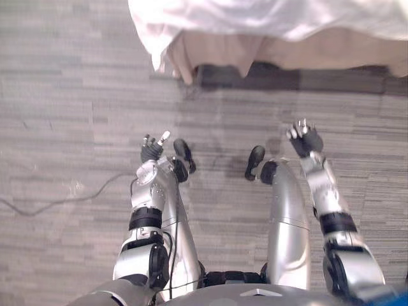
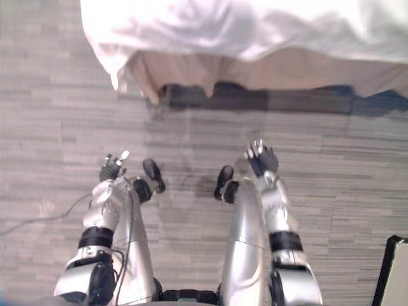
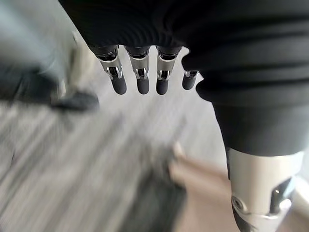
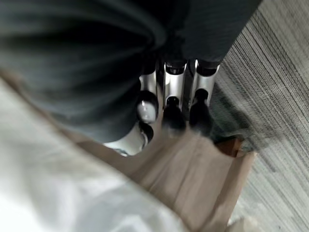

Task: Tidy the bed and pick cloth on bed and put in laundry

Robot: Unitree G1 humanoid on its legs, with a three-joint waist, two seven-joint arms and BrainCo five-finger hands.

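Fingers of my left hand (image 1: pixel 152 152) and right hand (image 1: pixel 306 140) hang relaxed, holding nothing. The white sheet (image 1: pixel 268 16) lies well beyond my fingertips, so I should step closer before reaching.

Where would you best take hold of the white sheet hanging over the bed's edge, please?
The white sheet is probably best pinched at its drooping corner, coming from the front and below: that corner hangs free beside the beige skirt, nearest the left hand.
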